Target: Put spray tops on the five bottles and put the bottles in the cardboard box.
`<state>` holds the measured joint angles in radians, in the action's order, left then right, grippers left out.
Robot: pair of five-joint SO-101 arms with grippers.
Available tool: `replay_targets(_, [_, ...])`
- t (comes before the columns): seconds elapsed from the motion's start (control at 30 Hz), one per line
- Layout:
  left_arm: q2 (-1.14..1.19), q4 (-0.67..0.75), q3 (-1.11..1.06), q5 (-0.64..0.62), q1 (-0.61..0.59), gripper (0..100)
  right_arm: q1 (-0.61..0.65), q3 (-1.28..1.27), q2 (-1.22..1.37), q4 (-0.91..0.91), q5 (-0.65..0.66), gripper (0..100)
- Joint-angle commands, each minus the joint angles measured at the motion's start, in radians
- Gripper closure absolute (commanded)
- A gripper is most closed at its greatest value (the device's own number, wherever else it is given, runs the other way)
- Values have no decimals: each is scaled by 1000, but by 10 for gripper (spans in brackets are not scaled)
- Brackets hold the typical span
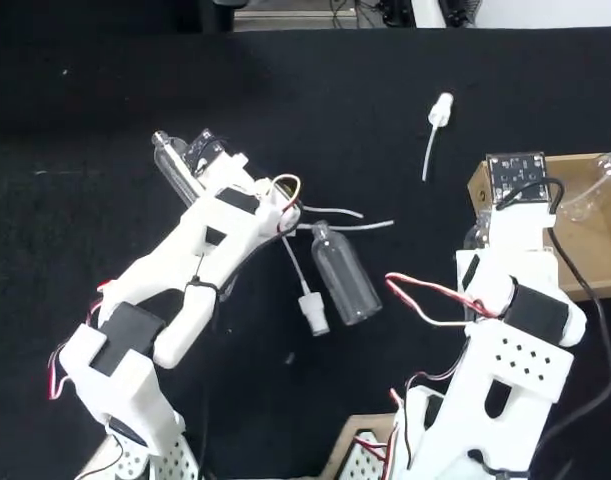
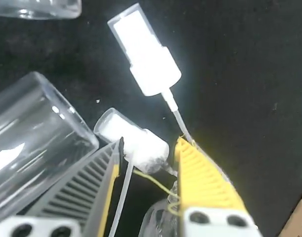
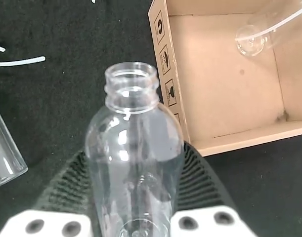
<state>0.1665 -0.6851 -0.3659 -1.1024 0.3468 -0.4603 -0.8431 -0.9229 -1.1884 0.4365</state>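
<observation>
I am watching the left gripper [image 2: 150, 143] from its wrist camera. Its grey and yellow ridged fingers [image 2: 200, 177] are standing only narrowly apart and have a small white plastic spray top [image 2: 136, 143] just in front of their tips, not yet gripped. Just beyond the fingertips a second white spray top with a thin dip tube [image 2: 148, 59] is lying flat on the black cloth surface [image 1: 105, 80], its tube running back to the yellow finger. Beside it a clear plastic bottle lying on its side [image 1: 345, 275] is resting with no top on its neck. From the high camera I am seeing the left arm [image 1: 205, 260] stretching over the middle of the surface, with another clear bottle [image 1: 175, 160] lying just beside its wrist and a third loose white spray top [image 1: 440, 108] sitting well apart, farther back. The right gripper [image 3: 138, 163] is holding an open-necked clear plastic bottle [image 3: 133, 128]: its dark ridged fingers [image 3: 66, 187] are wrapping the bottle's body on both sides, spread as wide as the bottle. That neck is bare and is pointing away from the wrist. This bottle is hanging near the open brown cardboard box [image 3: 225, 108], outside its printed wall. Inside the box a clear bottle with a white tube [image 3: 254, 39] is lying against the far side.
</observation>
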Motion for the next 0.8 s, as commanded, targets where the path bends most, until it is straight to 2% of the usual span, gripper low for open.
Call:
replay_targets(0.0, [-25,-153,97,-6,-16,826,-9,5,-33,29,8,988])
replay_targets(0.17, [-29,-255,165,-5,-19,824,-8,7,-33,26,8,988])
replay_targets(0.37, [17,-149,153,-9,-19,773,-8,5,-33,26,8,988])
replay_targets(0.57, [127,-141,188,-11,-18,774,-9,10,-33,26,8,988])
replay_targets(0.77, [149,-143,216,-3,-16,845,-9,7,-35,26,8,988])
